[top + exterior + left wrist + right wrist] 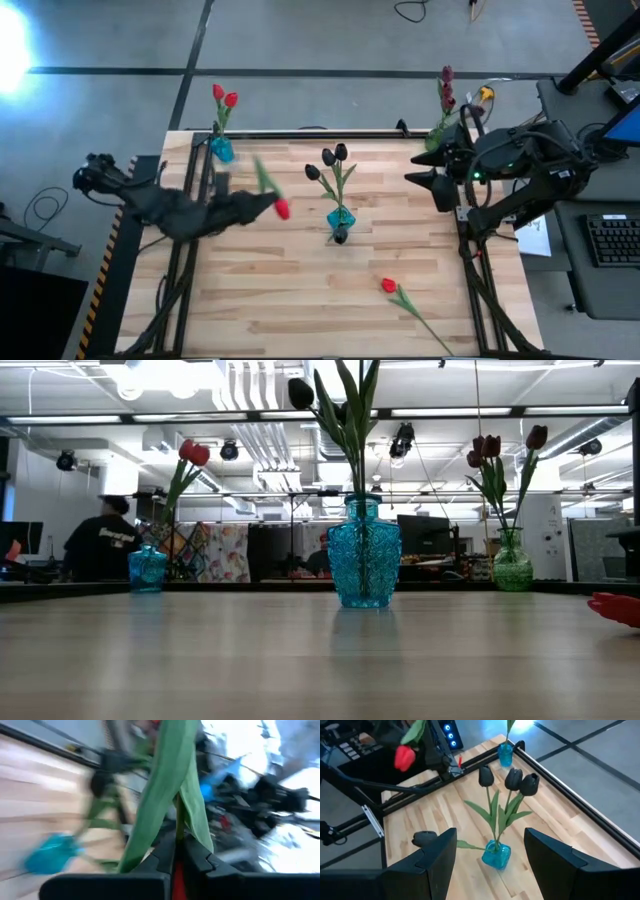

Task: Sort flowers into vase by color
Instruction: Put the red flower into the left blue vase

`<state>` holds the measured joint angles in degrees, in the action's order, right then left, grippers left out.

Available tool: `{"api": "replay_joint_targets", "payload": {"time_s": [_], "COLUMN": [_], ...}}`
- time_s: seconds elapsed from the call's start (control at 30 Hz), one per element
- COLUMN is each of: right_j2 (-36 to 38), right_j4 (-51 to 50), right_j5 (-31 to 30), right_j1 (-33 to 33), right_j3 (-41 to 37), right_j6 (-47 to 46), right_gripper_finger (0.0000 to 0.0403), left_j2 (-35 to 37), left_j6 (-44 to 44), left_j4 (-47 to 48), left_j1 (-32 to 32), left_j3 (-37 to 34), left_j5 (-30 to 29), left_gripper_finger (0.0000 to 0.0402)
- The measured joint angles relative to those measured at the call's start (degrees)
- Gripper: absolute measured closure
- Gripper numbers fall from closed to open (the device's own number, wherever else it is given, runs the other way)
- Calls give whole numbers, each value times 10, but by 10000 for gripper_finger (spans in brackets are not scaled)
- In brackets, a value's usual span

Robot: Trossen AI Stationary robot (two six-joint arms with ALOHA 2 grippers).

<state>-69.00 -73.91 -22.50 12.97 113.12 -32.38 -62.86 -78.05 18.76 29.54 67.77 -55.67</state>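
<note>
My left gripper (pixel 272 205) is over the table's left half, shut on a red tulip (pixel 282 208) with green leaves (pixel 170 780). My right gripper (pixel 490 855) hangs open near the right edge (pixel 425 180), holding nothing. A teal vase (pixel 340 220) at the table's middle holds four black tulips (pixel 512 777). A small blue vase (pixel 222 150) at the far left corner holds two red tulips (pixel 225 97). A green vase (pixel 512 565) at the far right corner holds maroon tulips (pixel 447 85). Another red tulip (pixel 390 286) lies flat near the right near corner. My left gripper pinches the tulip's stem (pixel 178 832) between its two fingers, close to the red head (pixel 282 208). The fingers come from the table's left and lie across the stem. The head sticks out past the fingertips and the leaves (pixel 262 175) point toward the far edge. The flower is lifted clear of the table.
Black frame rails run along the table's left (pixel 190 250), far and right edges (pixel 470 260). The lying tulip's stem (pixel 430 325) reaches toward the near right corner. Bare wood (pixel 280 300) lies in front of the teal vase. A person (pixel 105 545) stands in the room behind.
</note>
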Motion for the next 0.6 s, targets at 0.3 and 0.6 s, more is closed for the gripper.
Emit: {"api": "replay_joint_targets", "payload": {"time_s": [0.3,0.6], "right_j2": [-32,-58], "right_j4": [-6,-8], "right_j5": [5,5], "right_j1": [4,8], "right_j3": [0,0], "right_j6": [-13,7], "right_gripper_finger": [179,179], "left_j2": [-27,-117], "left_j6": [260,202], "left_j4": [-586,-1003], "left_j1": [-198,-299], "left_j3": [-98,-185], "left_j5": [201,168], "left_gripper_finger": [401,401]}}
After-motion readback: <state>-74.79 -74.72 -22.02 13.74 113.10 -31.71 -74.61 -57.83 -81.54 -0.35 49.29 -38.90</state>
